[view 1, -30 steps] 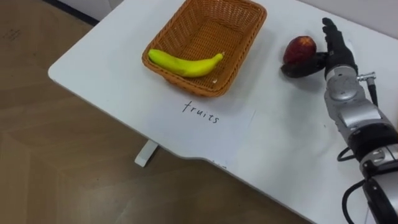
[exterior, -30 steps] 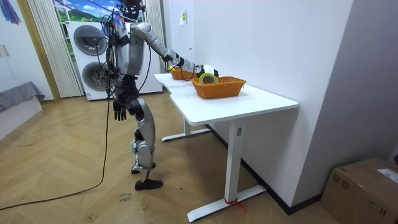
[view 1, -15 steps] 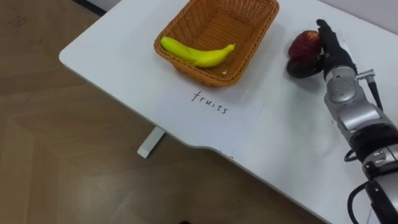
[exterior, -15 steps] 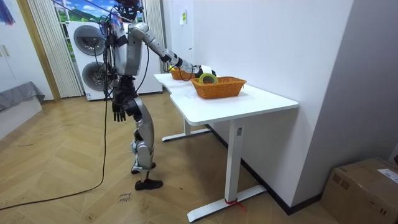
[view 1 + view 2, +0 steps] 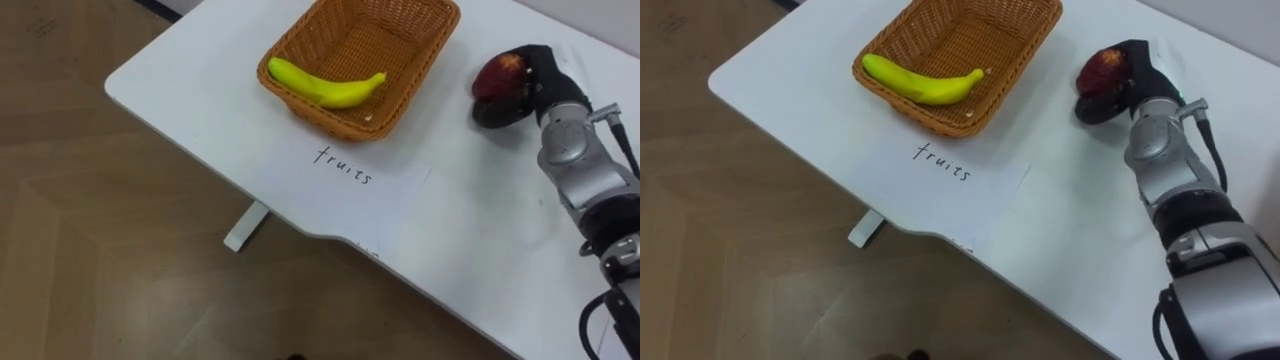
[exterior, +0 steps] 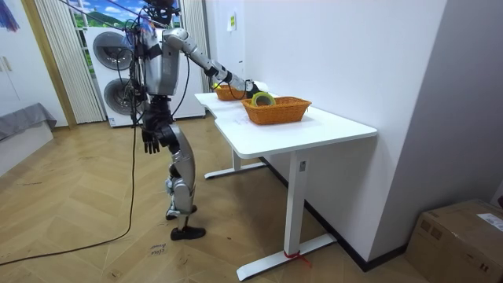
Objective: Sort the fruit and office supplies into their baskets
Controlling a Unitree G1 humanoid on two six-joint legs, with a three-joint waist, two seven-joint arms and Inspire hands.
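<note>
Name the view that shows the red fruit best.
The left eye view: the red fruit shows large, with the right robot hand curled round it. The right eye view shows nearly the same. In the room view it is too small to tell.

Right hand (image 5: 541, 78), earlier straight-fingered beside the red apple (image 5: 496, 74), now curled over it.
</note>
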